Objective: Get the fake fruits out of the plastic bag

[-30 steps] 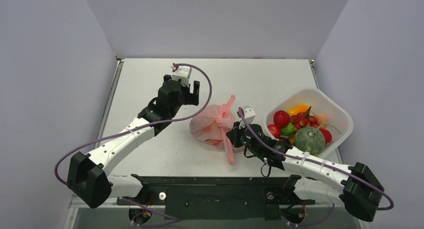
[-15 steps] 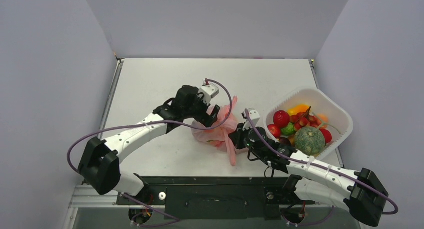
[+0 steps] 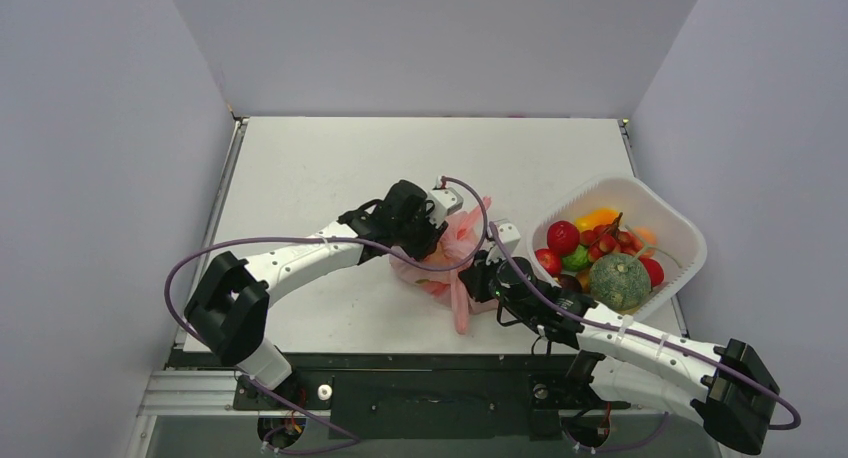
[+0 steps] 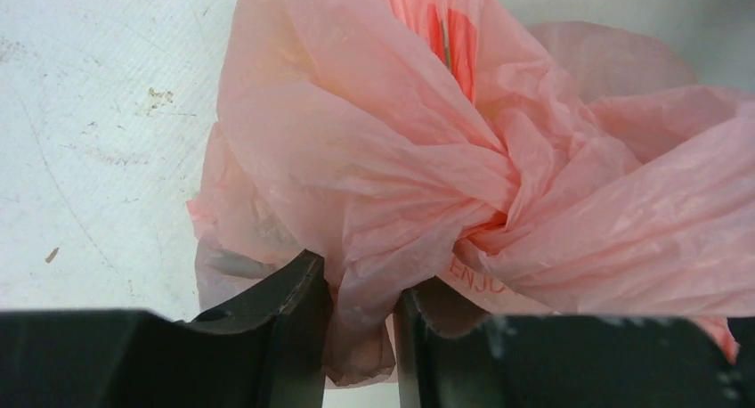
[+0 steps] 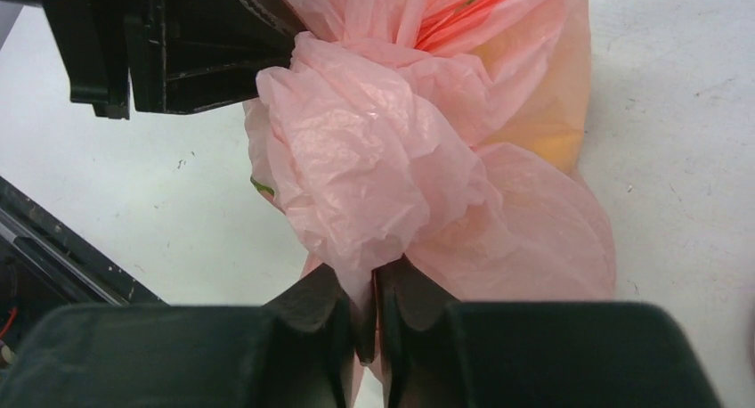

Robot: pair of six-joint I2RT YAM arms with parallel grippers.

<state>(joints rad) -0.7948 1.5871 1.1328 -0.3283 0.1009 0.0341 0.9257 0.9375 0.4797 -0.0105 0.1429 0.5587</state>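
Bag (image 3: 438, 263) sits mid-worktop (image 3: 300, 168), just left of the white basket (image 3: 672, 221); its top is bunched into a knot (image 4: 499, 219); fruit (image 5: 545, 114) inside shows as orange-yellow, red and green patches through the plastic. Left hand (image 4: 361, 306) is grasping a fold on the bag's far side; right hand (image 5: 361, 288) is clenched on a fold on the near side. My read: the step is opening the bag, nothing out yet. I'd draw the hands apart slowly and level, keeping the bag low on the worktop; the film is thin, so it may slip or tear; if the knot cinches instead of loosening, I'd let go and regrip nearer the knot.
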